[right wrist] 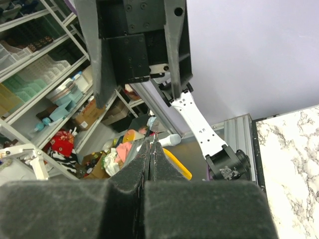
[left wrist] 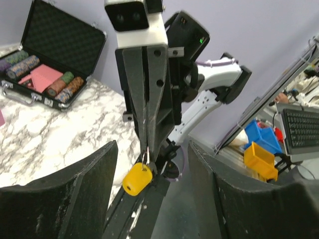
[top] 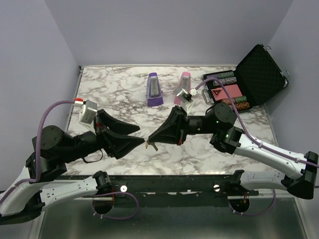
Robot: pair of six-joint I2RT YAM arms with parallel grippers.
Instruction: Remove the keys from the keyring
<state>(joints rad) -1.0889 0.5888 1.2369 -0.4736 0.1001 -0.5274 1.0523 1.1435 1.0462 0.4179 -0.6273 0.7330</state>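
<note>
Hanging under pinched right hand [left wrist: 147,147]: keys [left wrist: 137,180].

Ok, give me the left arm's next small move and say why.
My guess: ease the left gripper forward and close it on the yellow-capped key. The right gripper is shut on the keyring, holding it above the table; the key dangles below its tips, between the left jaws, which stand wide open and grip nothing.

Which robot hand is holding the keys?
The right hand, pinched shut on the keys with the yellow part dangling; the left hand is spread wide open.
</note>
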